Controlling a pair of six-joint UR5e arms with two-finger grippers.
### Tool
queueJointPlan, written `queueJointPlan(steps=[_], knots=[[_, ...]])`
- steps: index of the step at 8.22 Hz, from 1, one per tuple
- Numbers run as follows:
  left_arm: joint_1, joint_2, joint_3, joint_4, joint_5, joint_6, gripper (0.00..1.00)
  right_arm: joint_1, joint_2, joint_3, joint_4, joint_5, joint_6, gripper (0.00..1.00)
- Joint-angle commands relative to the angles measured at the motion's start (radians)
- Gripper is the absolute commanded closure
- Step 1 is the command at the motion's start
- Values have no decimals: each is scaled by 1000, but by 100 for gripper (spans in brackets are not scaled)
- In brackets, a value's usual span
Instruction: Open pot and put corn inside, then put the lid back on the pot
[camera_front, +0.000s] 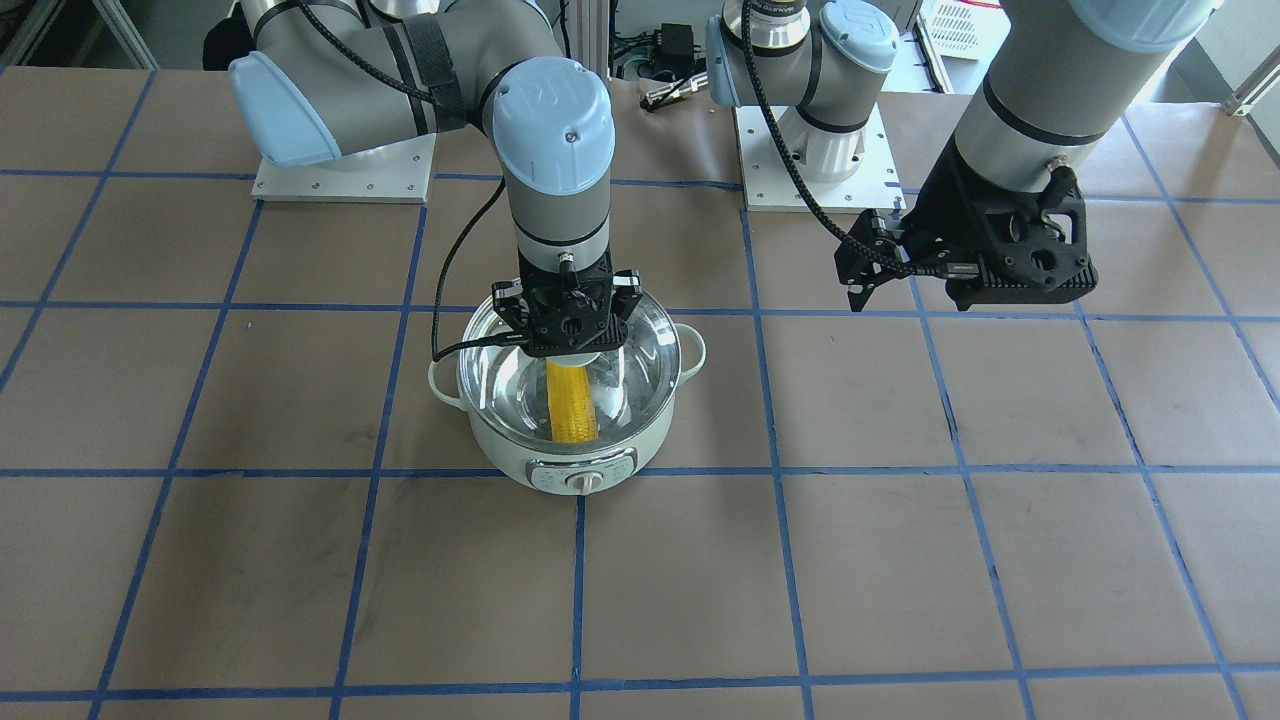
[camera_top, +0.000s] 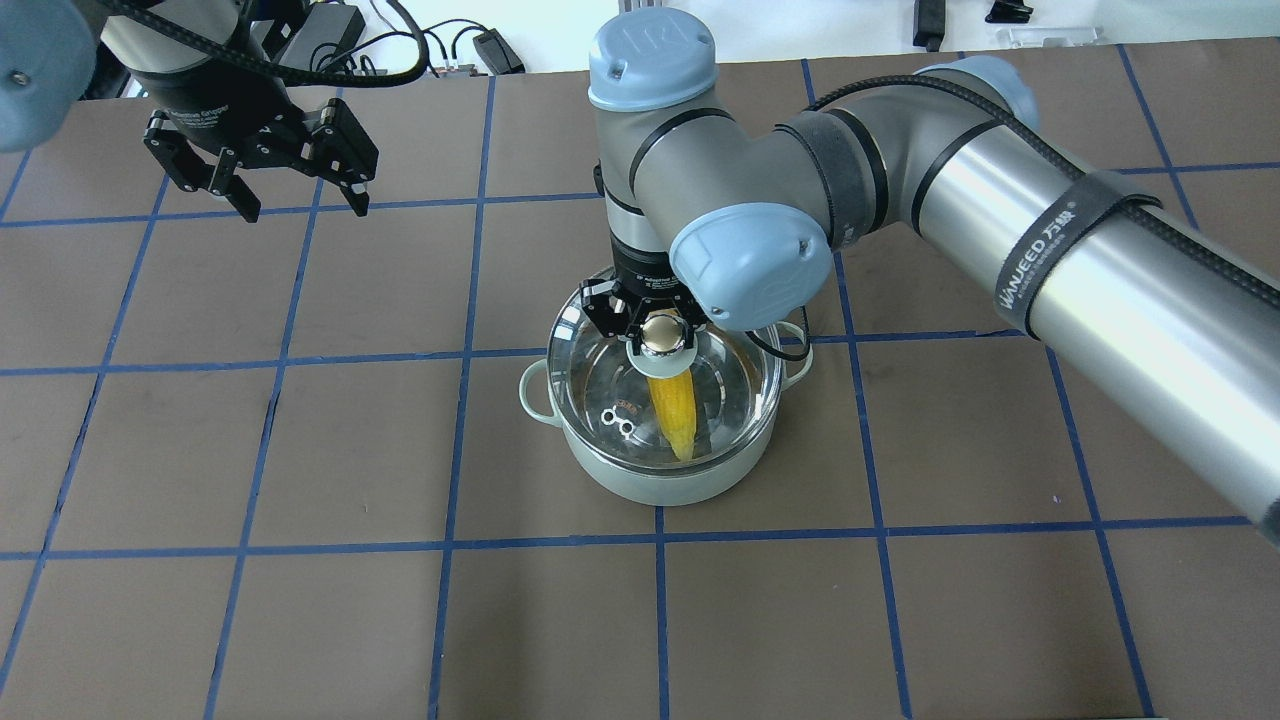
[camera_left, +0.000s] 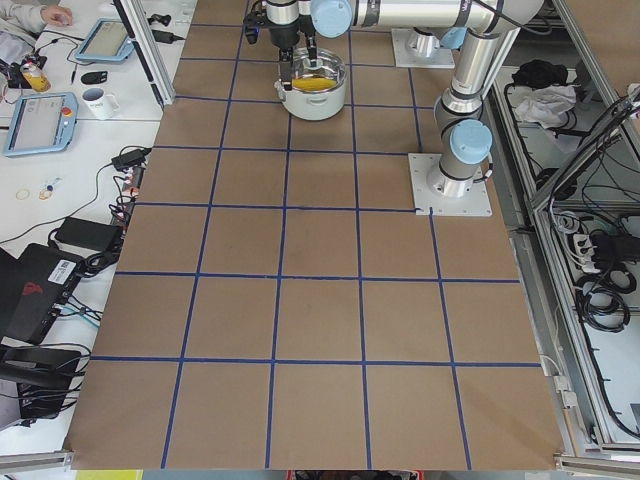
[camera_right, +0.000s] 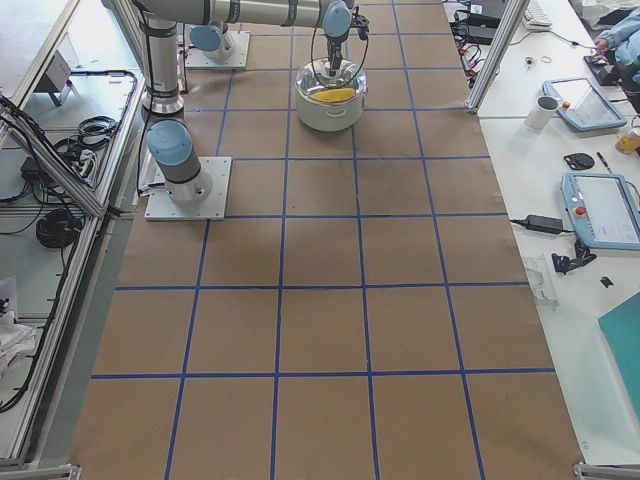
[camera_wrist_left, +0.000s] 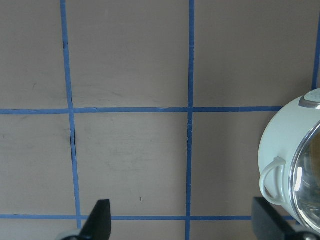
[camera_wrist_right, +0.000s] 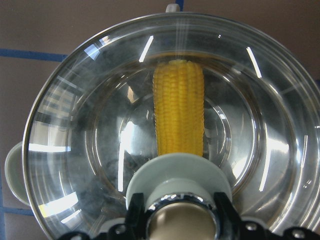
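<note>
The pale mint-green pot stands mid-table, also in the overhead view. The yellow corn lies inside on the steel bottom and shows through the glass. The glass lid sits on the pot's rim. My right gripper is straight above the pot and shut on the lid's central knob. My left gripper is open and empty, raised over bare table well to the pot's side; the pot's handle shows at its view's right edge.
The two arm base plates are bolted down behind the pot. Cables and a power brick lie past the table's far edge. Operator desks with tablets flank the table in the side views.
</note>
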Motion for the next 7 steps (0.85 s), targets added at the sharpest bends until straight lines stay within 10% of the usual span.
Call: queueJointPlan(steps=[1, 7], knots=[[0, 0, -2, 4, -12, -20, 0, 0, 0, 2, -1, 0, 0, 97], [0, -9, -2, 6, -11, -25, 0, 6, -1, 2, 16, 1, 2, 98]])
